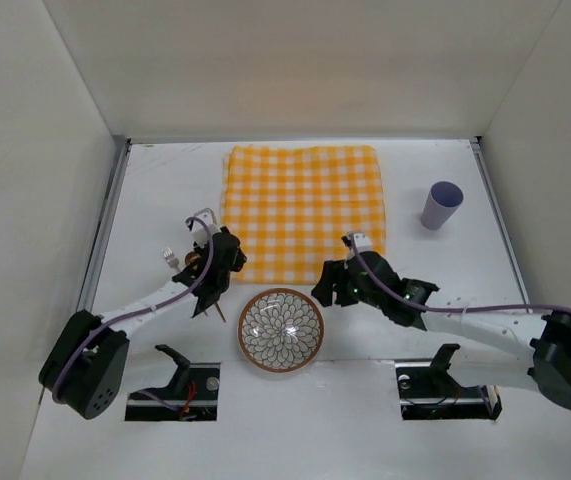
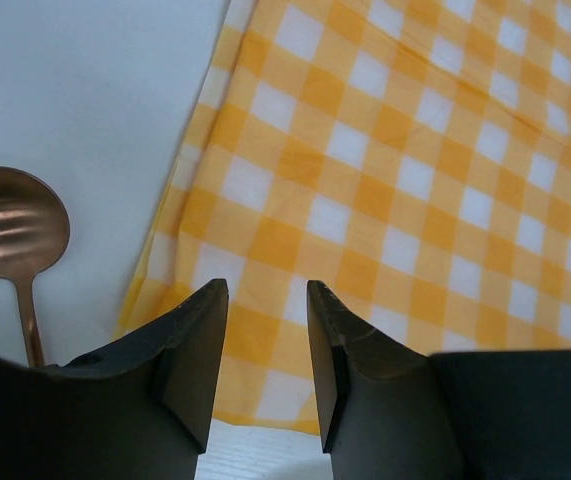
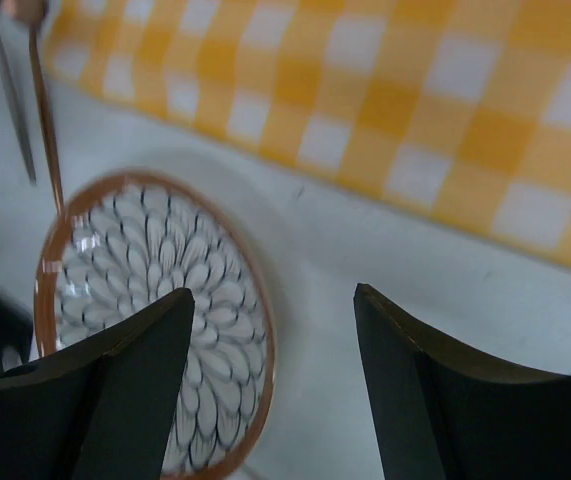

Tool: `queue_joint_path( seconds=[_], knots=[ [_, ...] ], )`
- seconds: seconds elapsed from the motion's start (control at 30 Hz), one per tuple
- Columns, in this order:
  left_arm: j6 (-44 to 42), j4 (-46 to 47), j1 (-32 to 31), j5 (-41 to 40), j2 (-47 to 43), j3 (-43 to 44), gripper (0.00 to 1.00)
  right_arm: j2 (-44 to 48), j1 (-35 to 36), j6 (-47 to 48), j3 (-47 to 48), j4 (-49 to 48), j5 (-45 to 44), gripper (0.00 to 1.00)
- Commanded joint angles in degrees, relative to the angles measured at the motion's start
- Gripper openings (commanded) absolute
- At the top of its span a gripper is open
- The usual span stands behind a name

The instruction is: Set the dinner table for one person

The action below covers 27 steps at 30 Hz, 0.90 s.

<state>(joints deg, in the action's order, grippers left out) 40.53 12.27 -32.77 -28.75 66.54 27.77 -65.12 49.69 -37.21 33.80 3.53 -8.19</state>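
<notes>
- Hanging slightly parted and empty, the left gripper [image 2: 266,288] has the dinner table [image 1: 155,190] beneath it and to its left.
- The right gripper [image 3: 275,293]: jaws wide apart, empty; dinner table directly below.

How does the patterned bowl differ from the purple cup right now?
The bowl is wide and shallow, with a dark petal pattern and a brown rim; the cup is tall, narrow and plain lavender. The bowl sits just short of the near edge of the checked cloth; the cup stands off to the cloth's right. Both are upright on the bare white tabletop, off the cloth, and neither is held.
</notes>
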Motion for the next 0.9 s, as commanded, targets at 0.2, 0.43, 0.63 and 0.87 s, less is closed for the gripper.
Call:
queue_joint_path(
  seconds=[0.2,0.43,0.63,0.87],
  knots=[
    [0.8,4.3,-0.5,1.2,9.1,-3.1,0.32,-6.1,7.5,-2.3,-3.9,-3.4,12.0,0.71],
    [4.6,1.3,-1.9,0.6,7.6,-5.9,0.31,-11.2,6.9,-3.0,-5.6,-11.3,15.1,0.6],
    [3.1,0.1,-1.0,-0.2,4.2,-4.6,0.32,-16.3,5.0,-4.6,-6.8,-17.2,19.2,0.4],
    [-0.8,-1.1,-0.1,0.3,-2.8,-0.2,0.38,-12.9,2.7,-6.3,-8.4,-18.0,20.3,0.08]
  ],
)
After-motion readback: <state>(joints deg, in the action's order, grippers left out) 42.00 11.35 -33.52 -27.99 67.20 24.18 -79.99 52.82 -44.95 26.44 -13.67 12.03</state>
